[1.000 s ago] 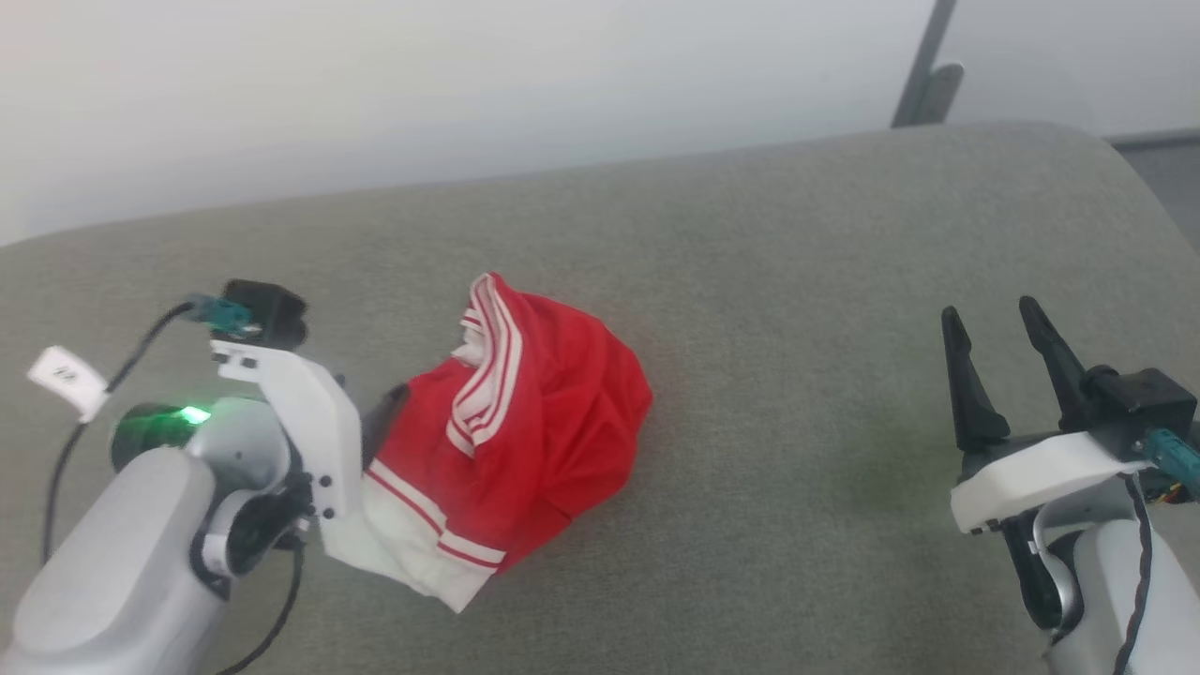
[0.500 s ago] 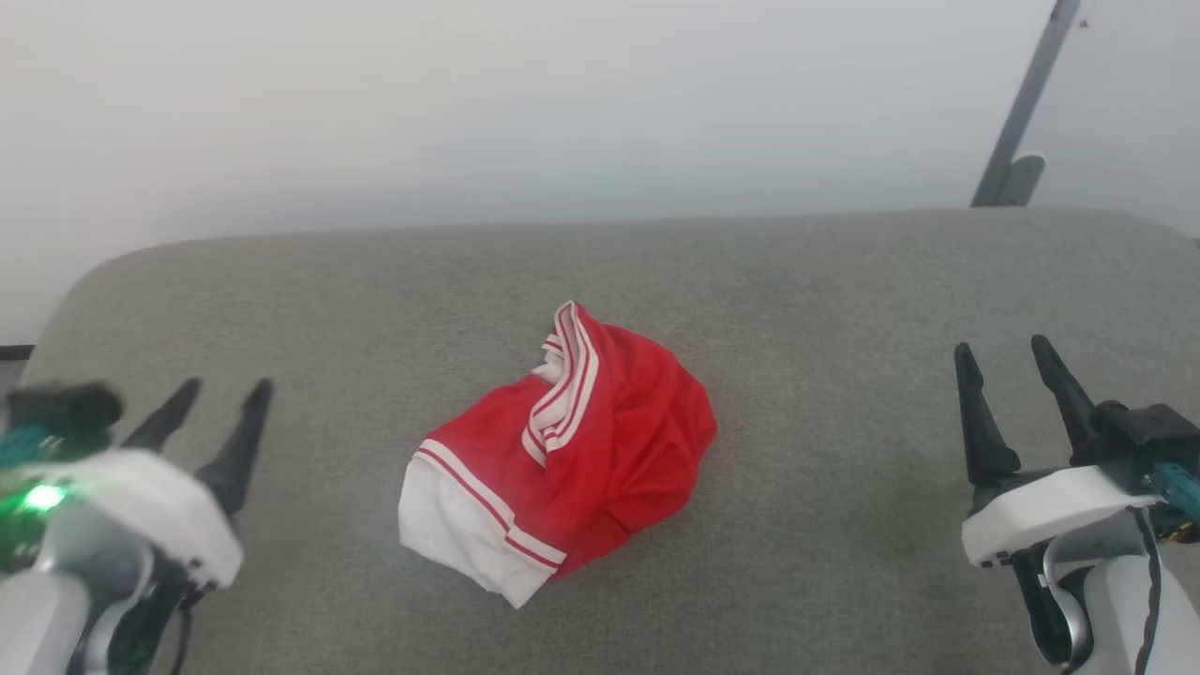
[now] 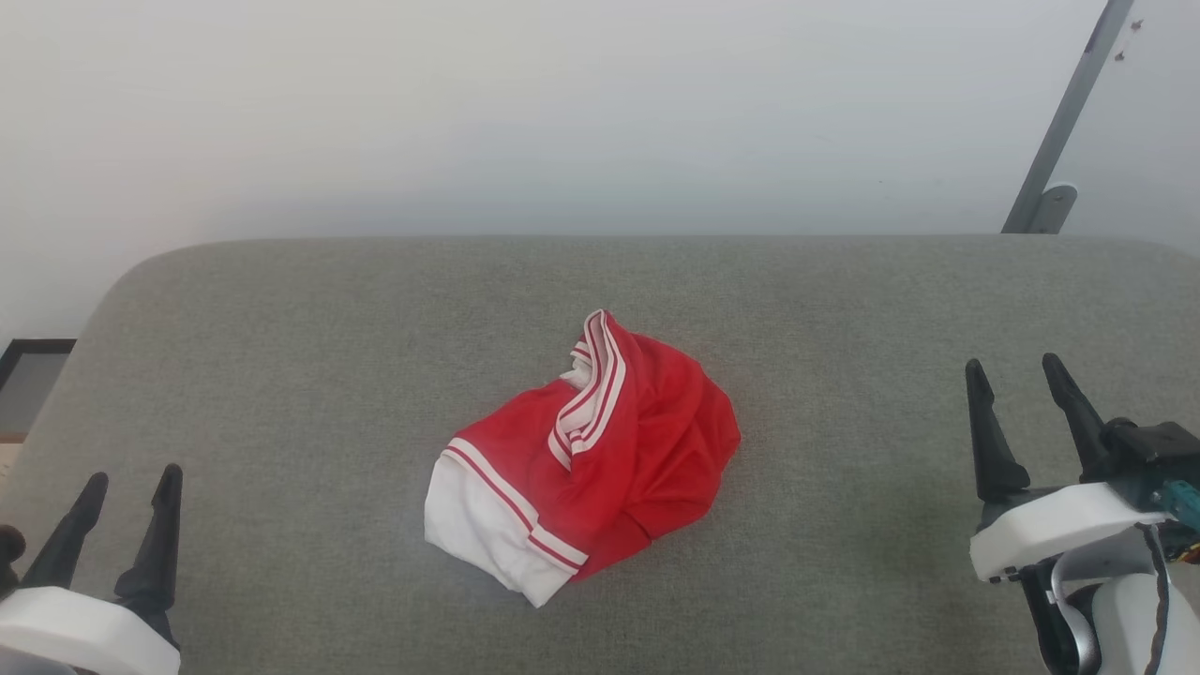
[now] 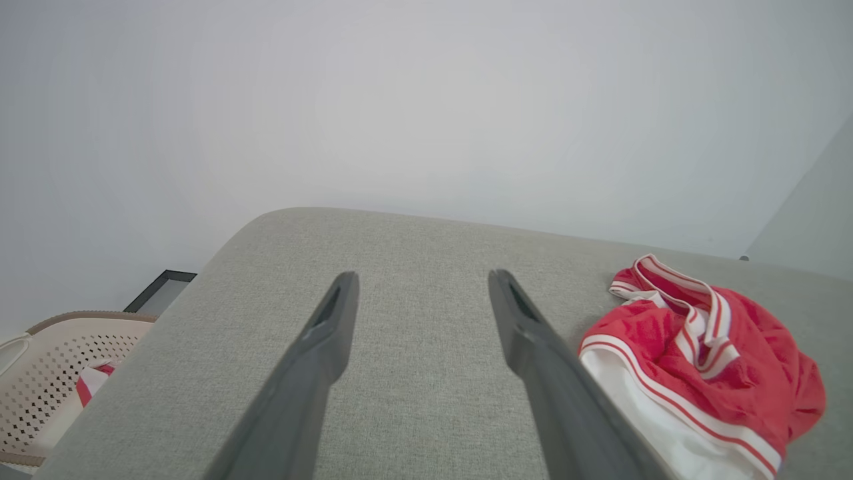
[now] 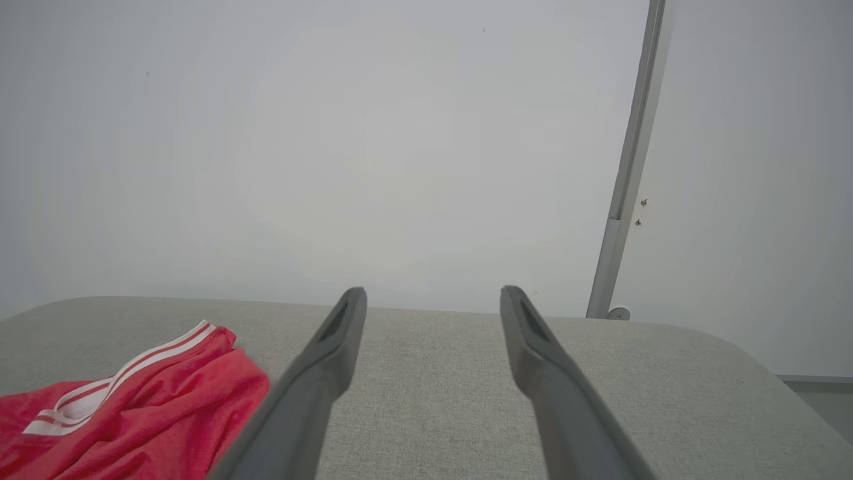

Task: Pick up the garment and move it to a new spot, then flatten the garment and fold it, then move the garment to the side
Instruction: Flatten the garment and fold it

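The garment point(image 3: 591, 455) lies crumpled in a heap at the middle of the grey padded surface point(image 3: 281, 375), red with a white sleeve and red-white striped trim showing; its lettering is hidden in the folds. It also shows as the garment point(image 4: 700, 360) right of my left fingers and the garment point(image 5: 126, 407) at the lower left of the right wrist view. My left gripper point(image 3: 131, 483) is open at the lower left, well apart from the cloth. My right gripper point(image 3: 1017, 367) stands open at the lower right, nothing between its fingers.
A beige perforated basket point(image 4: 46, 373) with a small red-and-white cloth point(image 4: 90, 383) inside sits beyond the surface's left edge. A grey metal pole point(image 3: 1059, 141) leans against the white wall at the back right. A dark frame point(image 3: 28, 375) lies off the left edge.
My left gripper let go of the garment and drew back to the lower left, now open. The head camera shifted, so the whole picture moved. The garment rests where it was dropped.
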Robot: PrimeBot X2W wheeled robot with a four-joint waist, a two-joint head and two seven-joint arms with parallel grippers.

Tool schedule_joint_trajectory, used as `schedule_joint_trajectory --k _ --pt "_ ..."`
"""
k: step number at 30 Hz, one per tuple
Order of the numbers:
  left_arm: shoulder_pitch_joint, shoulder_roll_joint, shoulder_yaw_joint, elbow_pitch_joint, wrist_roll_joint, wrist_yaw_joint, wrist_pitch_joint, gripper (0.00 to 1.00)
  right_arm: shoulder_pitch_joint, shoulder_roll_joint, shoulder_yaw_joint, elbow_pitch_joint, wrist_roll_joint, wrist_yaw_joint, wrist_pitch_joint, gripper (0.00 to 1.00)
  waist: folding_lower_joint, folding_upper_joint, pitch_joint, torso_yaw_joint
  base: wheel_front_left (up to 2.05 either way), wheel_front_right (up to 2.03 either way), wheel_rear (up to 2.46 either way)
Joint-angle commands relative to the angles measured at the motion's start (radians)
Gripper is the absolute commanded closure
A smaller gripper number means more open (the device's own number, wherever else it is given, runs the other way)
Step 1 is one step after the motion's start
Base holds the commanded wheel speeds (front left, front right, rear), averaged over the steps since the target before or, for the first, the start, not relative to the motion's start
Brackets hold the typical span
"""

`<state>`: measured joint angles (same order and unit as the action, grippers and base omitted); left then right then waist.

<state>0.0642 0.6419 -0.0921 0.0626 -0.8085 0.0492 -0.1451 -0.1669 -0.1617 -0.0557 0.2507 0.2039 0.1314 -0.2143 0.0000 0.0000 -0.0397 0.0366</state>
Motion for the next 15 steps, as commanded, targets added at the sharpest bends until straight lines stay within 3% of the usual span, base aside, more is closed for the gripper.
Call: schedule_joint_trajectory --k 1,9,15 --pt "0.010 0.001 0.005 -0.001 -0.006 -0.004 -0.009 0.00 0.011 0.003 0.000 -0.006 0.000 -0.001 0.005 0.00 0.0000 0.0000 -0.001 0.001 0.00 0.00 0.00" --pt "0.009 0.008 0.000 -0.011 -0.011 -0.012 -0.006 0.00 0.015 0.004 0.006 -0.011 0.001 -0.001 0.008 0.00 0.0000 0.0000 -0.002 0.001 0.00 0.00 0.00" --pt "-0.028 0.027 -0.026 -0.037 -0.024 -0.029 0.053 0.00 0.005 0.004 0.013 -0.017 0.000 -0.001 0.012 0.00 0.0000 0.0000 0.009 -0.013 0.00 0.00 0.00"
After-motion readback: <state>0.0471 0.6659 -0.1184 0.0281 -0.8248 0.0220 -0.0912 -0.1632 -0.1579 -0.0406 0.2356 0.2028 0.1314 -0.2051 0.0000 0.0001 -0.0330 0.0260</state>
